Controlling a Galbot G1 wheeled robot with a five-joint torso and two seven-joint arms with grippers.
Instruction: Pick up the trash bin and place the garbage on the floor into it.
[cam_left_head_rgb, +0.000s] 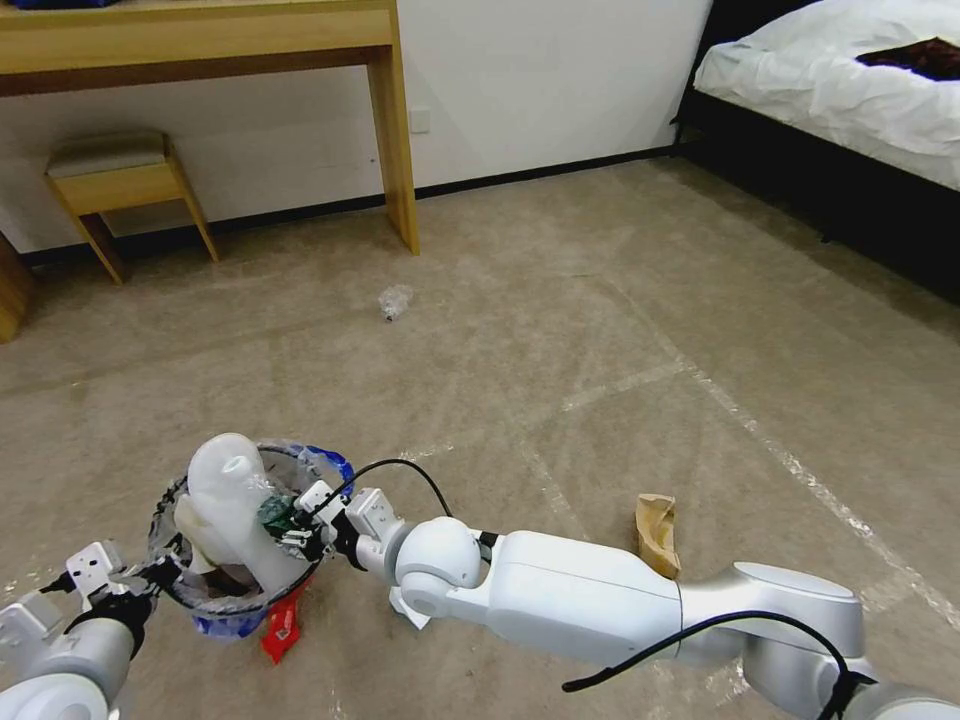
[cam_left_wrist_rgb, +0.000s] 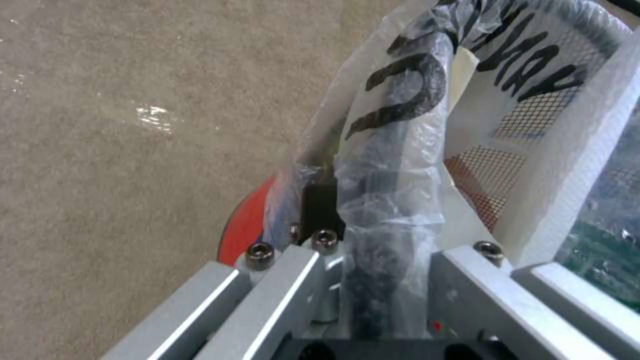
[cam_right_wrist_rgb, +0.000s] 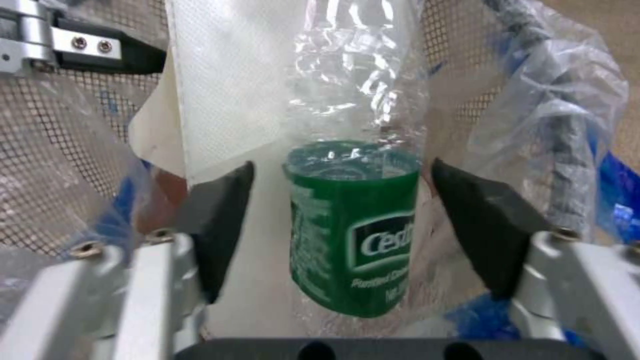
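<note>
The trash bin (cam_left_head_rgb: 215, 600) is a mesh bucket lined with a clear, blue-edged bag. My left gripper (cam_left_head_rgb: 160, 578) is shut on its bag-wrapped rim (cam_left_wrist_rgb: 390, 165) at the near left. White slipper soles (cam_left_head_rgb: 228, 495) stick up out of the bin. My right gripper (cam_left_head_rgb: 297, 522) hovers over the bin's mouth, open. The green-labelled clear bottle (cam_right_wrist_rgb: 353, 225) sits between its dark pads (cam_right_wrist_rgb: 220, 225) with a gap on each side. A red wrapper (cam_left_head_rgb: 282, 622) lies on the carpet under the bin's near edge. A brown cardboard scrap (cam_left_head_rgb: 657, 535) lies beside my right forearm. A clear plastic scrap (cam_left_head_rgb: 395, 301) lies farther out.
A wooden desk (cam_left_head_rgb: 395, 130) and a small stool (cam_left_head_rgb: 120, 180) stand against the far wall. A bed (cam_left_head_rgb: 850, 90) with white bedding fills the far right. Beige carpet with tape lines (cam_left_head_rgb: 620, 385) stretches open between them.
</note>
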